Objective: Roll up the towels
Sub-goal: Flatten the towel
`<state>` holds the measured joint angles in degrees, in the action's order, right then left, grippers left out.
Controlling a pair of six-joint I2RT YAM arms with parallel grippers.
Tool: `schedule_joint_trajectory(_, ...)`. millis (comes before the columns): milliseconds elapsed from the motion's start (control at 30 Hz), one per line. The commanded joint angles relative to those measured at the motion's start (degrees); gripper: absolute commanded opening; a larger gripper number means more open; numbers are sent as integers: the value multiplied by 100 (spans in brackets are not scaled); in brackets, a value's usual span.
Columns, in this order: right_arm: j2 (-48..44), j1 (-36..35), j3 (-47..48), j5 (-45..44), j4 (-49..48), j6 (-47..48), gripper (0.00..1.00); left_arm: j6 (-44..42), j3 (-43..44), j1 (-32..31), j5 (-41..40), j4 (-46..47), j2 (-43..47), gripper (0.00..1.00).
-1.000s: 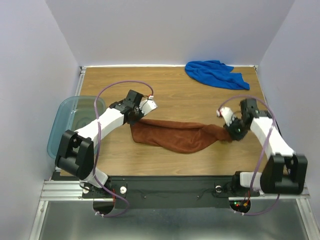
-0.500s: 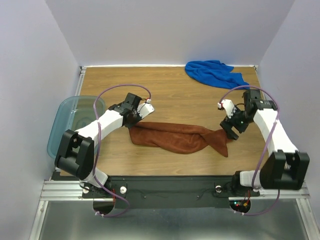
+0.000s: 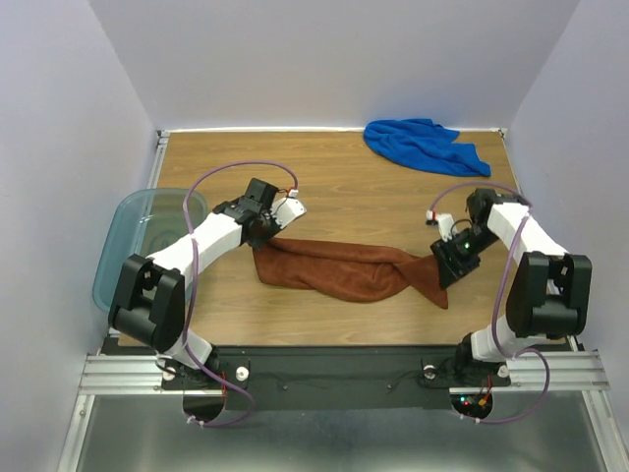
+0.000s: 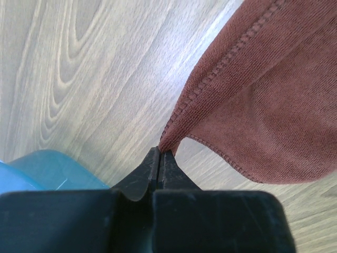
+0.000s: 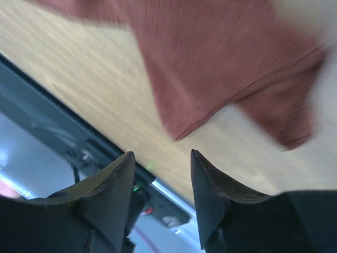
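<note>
The teal bin (image 3: 123,246) sits at the table's (image 3: 344,187) left edge; both towels lie outside it, on the wood. Just right of it, the left gripper (image 3: 267,228) is pinched tight on a corner of the brown towel (image 3: 344,270), which stretches in a crumpled band across the near middle. Over its right end the right gripper (image 3: 450,264) hangs with jaws apart, gripping nothing. The blue towel (image 3: 423,146) lies bunched in the far right corner.
</note>
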<state>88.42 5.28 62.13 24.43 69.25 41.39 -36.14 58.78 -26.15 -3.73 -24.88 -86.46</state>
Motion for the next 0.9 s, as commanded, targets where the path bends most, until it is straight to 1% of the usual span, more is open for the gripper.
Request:
schedule_joint_trajectory(0,-264,35,-569,-464,-121,-402,55,72,265,22,127,71,-38,0)
schedule_joint_trajectory(67,-247,8,-832,-570,-289,-491,59,81,265,22,135,71,-64,0)
schedule_joint_trajectory(267,-10,-106,-983,-790,-729,-658,61,81,300,31,127,80,-91,0)
schedule_joint_trajectory(467,377,-387,-975,-825,-817,-746,60,90,362,84,144,124,-205,0)
schedule_joint_trajectory(567,412,-510,-974,-930,-992,-869,56,116,406,101,171,159,-258,0)
schedule_joint_trajectory(600,413,-684,-975,-957,-1019,-930,54,116,432,110,188,168,-267,0)
schedule_joint_trajectory(667,430,-739,-992,-983,-1045,-957,48,125,450,137,214,168,-275,0)
schedule_joint_trajectory(700,430,-747,-992,-1018,-1063,-983,40,116,458,154,223,177,-284,0)
schedule_joint_trajectory(767,474,-774,-1001,-1062,-1081,-1001,27,160,520,198,276,151,-337,0)
schedule_joint_trajectory(800,474,-774,-992,-1071,-1089,-1018,18,169,537,216,302,133,-354,0)
schedule_joint_trajectory(833,474,-774,-992,-1124,-1098,-1045,1,169,572,233,328,124,-389,0)
schedule_joint_trajectory(867,457,-774,-975,-1124,-1098,-1054,1,177,573,259,337,124,-390,0)
